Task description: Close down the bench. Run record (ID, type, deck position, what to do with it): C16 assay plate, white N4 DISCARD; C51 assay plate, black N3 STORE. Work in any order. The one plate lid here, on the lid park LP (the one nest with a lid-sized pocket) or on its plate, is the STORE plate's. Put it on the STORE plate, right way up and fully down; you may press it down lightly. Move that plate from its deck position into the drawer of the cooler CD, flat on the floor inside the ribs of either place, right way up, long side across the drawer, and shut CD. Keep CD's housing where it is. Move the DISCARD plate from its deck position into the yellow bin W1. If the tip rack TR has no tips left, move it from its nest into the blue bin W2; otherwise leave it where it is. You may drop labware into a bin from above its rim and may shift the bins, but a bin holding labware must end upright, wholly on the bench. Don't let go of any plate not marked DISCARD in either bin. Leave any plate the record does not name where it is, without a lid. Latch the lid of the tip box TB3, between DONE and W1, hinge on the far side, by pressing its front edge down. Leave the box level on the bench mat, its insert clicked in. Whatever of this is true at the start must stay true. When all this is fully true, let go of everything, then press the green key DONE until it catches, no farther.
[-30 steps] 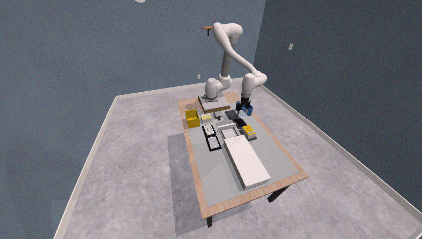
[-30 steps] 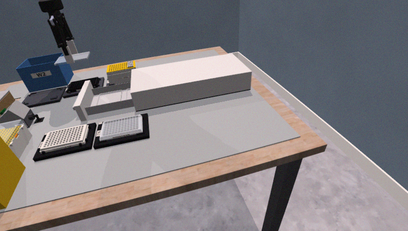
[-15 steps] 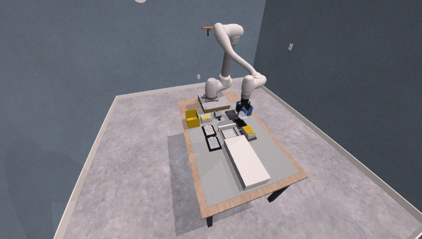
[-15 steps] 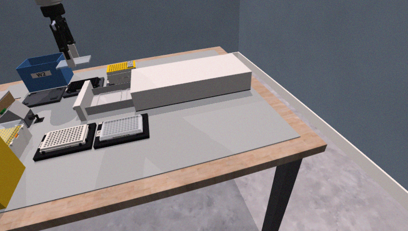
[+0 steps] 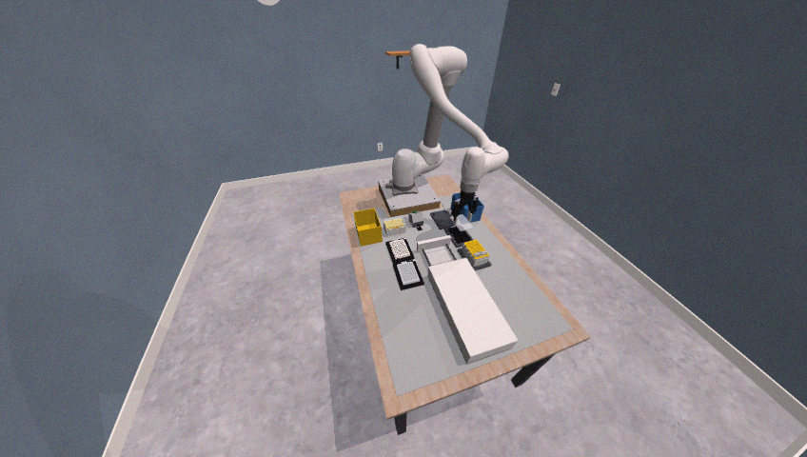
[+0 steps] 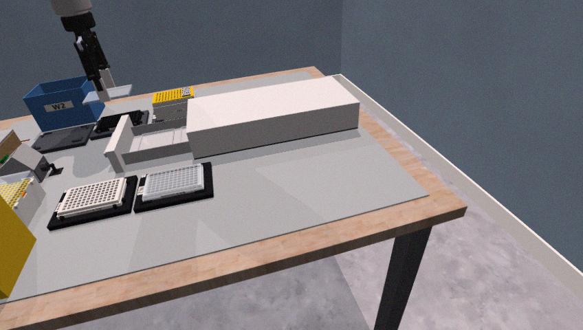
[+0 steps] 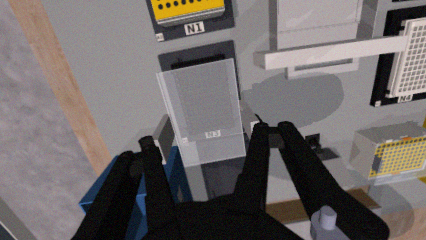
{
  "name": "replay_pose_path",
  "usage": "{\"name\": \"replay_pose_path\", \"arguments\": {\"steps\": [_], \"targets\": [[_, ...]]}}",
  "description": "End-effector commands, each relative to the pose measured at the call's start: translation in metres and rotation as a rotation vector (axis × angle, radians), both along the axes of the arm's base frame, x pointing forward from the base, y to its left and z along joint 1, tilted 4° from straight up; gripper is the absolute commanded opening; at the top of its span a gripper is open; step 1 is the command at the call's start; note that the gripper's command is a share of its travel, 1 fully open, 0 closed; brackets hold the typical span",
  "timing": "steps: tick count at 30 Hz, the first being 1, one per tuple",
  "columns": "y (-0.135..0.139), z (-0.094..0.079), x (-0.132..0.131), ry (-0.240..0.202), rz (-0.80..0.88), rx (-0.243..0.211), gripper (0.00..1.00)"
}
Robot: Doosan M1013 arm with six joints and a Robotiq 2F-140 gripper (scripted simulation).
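We have the clear lid (image 7: 202,112) clamped in our hand (image 7: 210,145), held in the air between the blue bin (image 6: 57,104) and the black plate (image 6: 116,119). In the wrist view the lid hangs over most of that plate, whose far edge shows at twelve o'clock beyond it. The lid looks roughly level.

We judge the job barely begun. The lid is off its park (image 6: 63,138) but not yet seated on the black plate, which sits in its nest. The cooler (image 6: 269,110) has its drawer (image 6: 157,141) pulled out and bare inside, so storing the plate and shutting the drawer remain. The white plate (image 6: 91,196) sits in its nest at about eight o'clock on the bench (image 6: 327,229) in the side view, not yet in the yellow bin (image 6: 12,245). Beside it a clear plate (image 6: 173,180) rests without a lid, as it should. The yellow tip rack (image 6: 171,94) shows white tips at one end only, so we would leave it. The tip box (image 7: 395,155) by the yellow bin looks open, its yellow insert showing. The green key we cannot make out.
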State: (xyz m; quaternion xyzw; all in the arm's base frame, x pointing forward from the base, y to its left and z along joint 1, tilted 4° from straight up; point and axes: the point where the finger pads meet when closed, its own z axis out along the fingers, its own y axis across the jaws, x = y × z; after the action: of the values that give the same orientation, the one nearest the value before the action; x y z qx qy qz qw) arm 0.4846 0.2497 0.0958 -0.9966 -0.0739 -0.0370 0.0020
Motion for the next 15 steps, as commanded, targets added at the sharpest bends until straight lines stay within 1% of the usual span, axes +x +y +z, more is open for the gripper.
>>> {"name": "replay_pose_path", "arguments": {"steps": [1, 11, 15], "targets": [[0.0, -0.004, 0.0, 0.0, 0.0, 0.0, 0.0], [0.0, -0.018, 0.001, 0.0, 0.0, 0.0, 0.0], [0.0, -0.02, 0.001, 0.0, 0.0, 0.0, 0.0]]}}
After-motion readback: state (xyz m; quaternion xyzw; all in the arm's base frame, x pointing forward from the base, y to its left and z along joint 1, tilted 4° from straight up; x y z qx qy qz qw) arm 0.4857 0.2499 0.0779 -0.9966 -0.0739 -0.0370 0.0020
